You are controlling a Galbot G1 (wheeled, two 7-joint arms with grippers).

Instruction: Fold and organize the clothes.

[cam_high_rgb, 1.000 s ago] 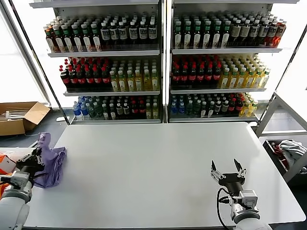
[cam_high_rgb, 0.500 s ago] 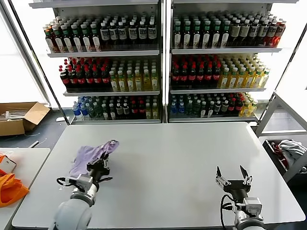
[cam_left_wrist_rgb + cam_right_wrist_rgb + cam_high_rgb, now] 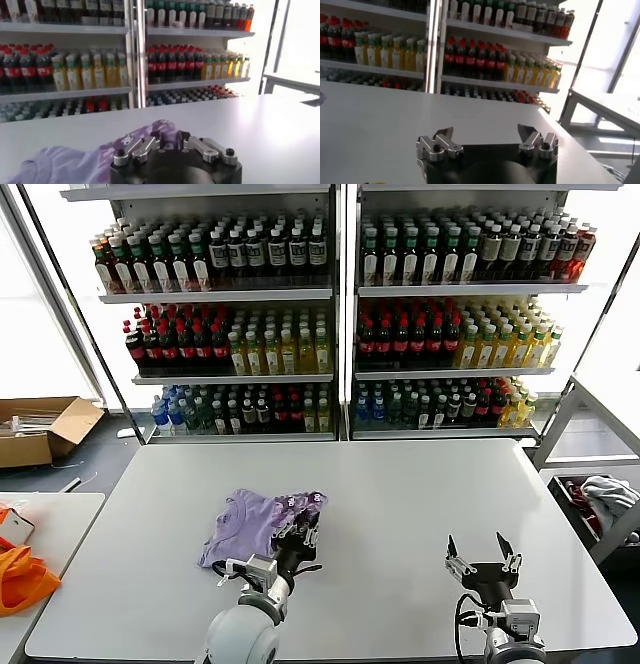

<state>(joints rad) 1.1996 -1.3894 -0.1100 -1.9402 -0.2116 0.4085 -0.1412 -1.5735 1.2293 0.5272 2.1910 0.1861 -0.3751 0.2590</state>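
A: Where is the lavender T-shirt (image 3: 255, 524) lying at this moment?

B: It is sitting in a loose heap on the white table (image 3: 420, 494), toward the robot's left of the table's middle and well in from every edge. One corner with a darker purple print is turning up beside the left gripper (image 3: 297, 534).

A: Is that gripper gripping it?

B: In the left wrist view its fingers (image 3: 145, 147) are standing parted, with the cloth bunching between and just beyond them. I judge they are not clamping, though fabric is touching them.

A: And the other arm?

B: The right gripper (image 3: 481, 550) is hovering over the table's near right part, well apart from the shirt, with its jaws spread wide and nothing between them.

A: How is the shirt likely to handle?

B: It is looking thin, light and limp, so I expect it to sag, drape and slide easily on the smooth table. It is not fragile, but it is carrying no stiffness to push against.

A: Where would you take hold?

B: Probably at a hem corner or a shoulder seam, pinching only one layer, so the heap can be spread flat. Which edge is which, I cannot tell while it is crumpled.
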